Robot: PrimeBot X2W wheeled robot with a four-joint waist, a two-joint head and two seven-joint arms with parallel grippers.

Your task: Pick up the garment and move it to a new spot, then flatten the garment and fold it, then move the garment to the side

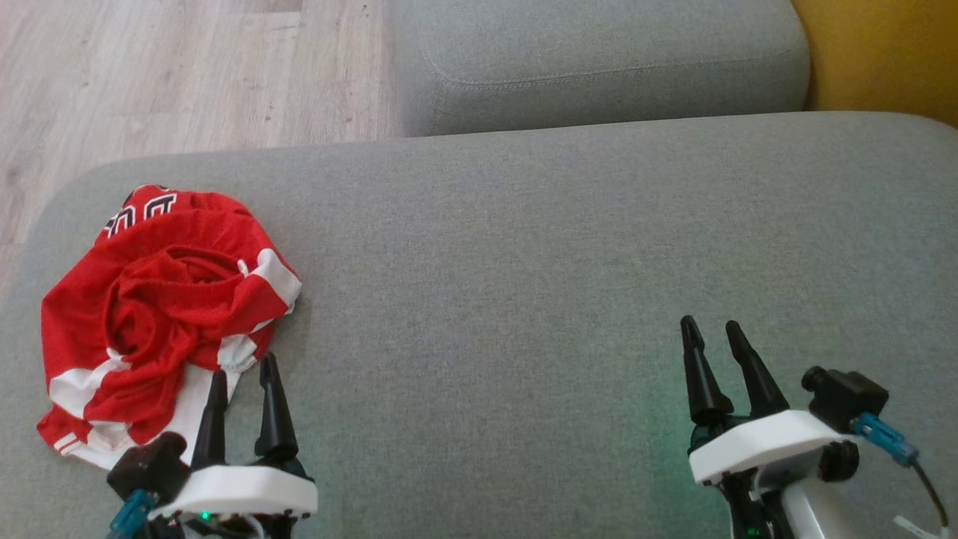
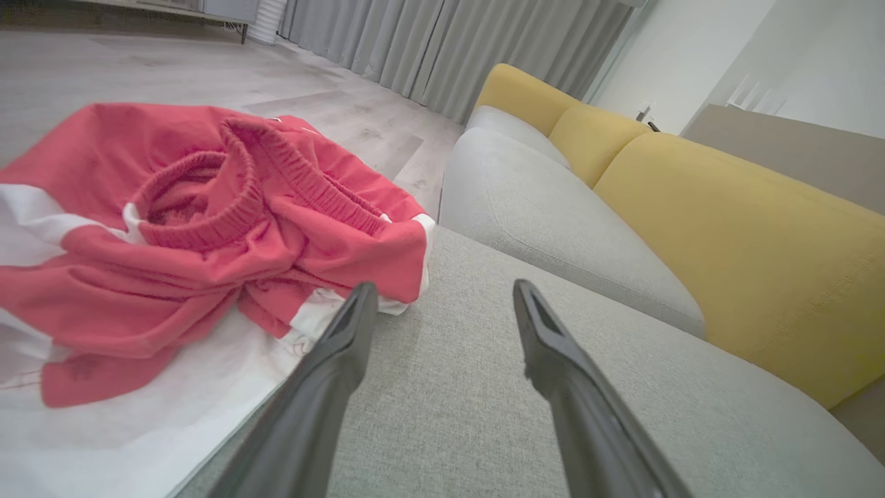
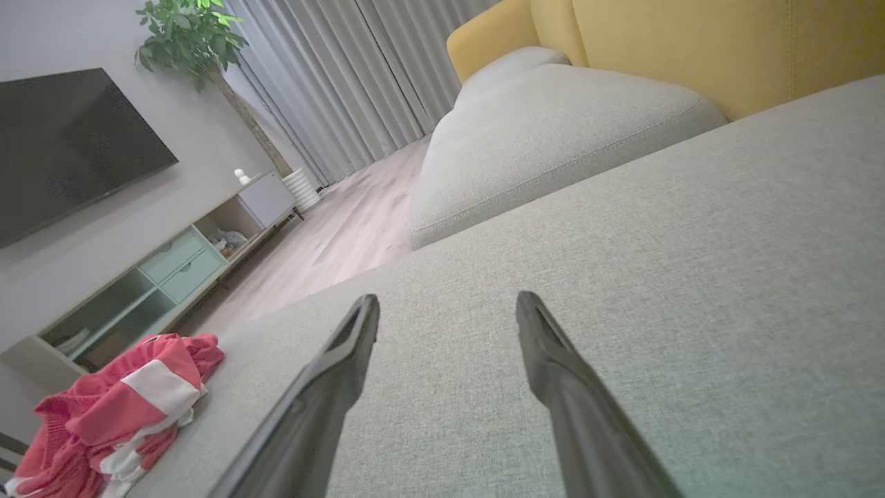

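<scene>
Left gripper [image 1: 243, 367] and right gripper [image 1: 709, 323] hang agape, empty; the limp, light red-and-white shorts [image 1: 168, 322] look easiest pinched at their ribbed waistband [image 2: 304, 183].

The left gripper [image 1: 243, 367] and right gripper [image 1: 709, 323] each have two long black pointy fingers on a white base. At 2 o'clock of the right one's base sits a black box [image 1: 846, 397] with a blue plug [image 1: 887, 440].

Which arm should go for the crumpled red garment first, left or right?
Left. The left gripper is open with its fingertips at the near edge of the garment; the right gripper, also open, is over bare grey cushion well to the side.
</scene>
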